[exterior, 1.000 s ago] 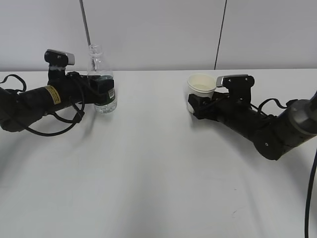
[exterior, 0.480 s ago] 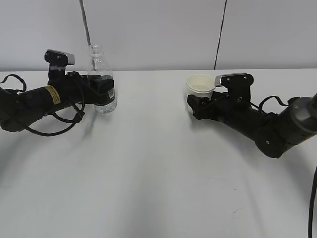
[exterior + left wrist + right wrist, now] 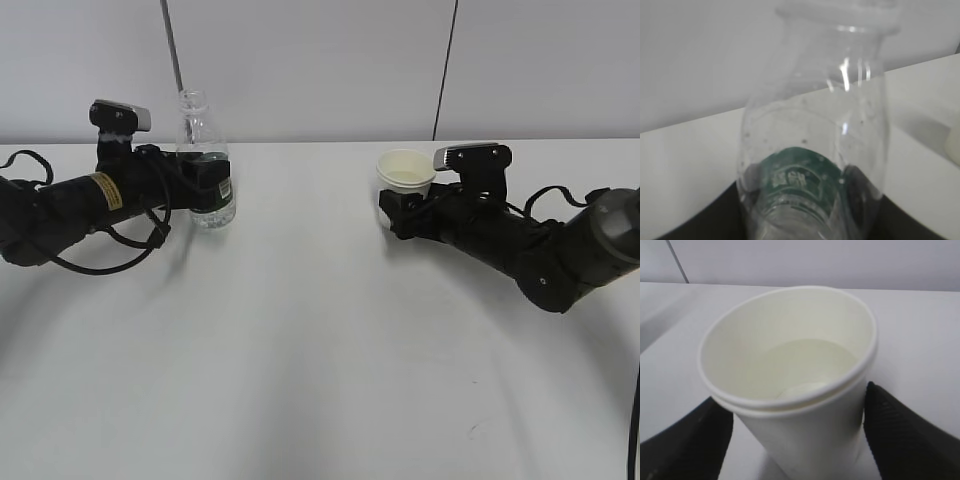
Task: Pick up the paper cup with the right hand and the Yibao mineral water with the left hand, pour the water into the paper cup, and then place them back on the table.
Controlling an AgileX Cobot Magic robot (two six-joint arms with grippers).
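**Paper cup** point(image 3: 405, 175). Upper right of centre in the exterior view, upright, mouth open. The right wrist view shows the cup point(image 3: 790, 385) filling the frame, its interior dry so far as can be seen, with a black finger to each side of it. Whether its base touches the table point(image 3: 300, 350) cannot be told.

**Right hand** point(image 3: 402, 212). Enters from the right edge, lying low along the tabletop, claw open around the lower half of the cup.

**Yibao mineral water** point(image 3: 205, 165). Upper left of the exterior view, upright, neck uncapped, green label band partly masked by the claw. In the left wrist view the bottle point(image 3: 815, 165) fills the frame; the water point(image 3: 212, 212) appears to fill only the lower body. The base appears to rest on the table.

**Left hand** point(image 3: 205, 185). Enters from the left edge, yellow sticker on the forearm, claw clamped on the bottle at label height.

**Step in hand.** Judged: the left hand still grips the bottle, and the right is releasing the cup. Cup and bottle stand well apart.

**Next move calls for.** Drawing the open right hand back from the cup, and letting go of the bottle with the left. A light, thin-walled cup would likely deform under too firm a squeeze.
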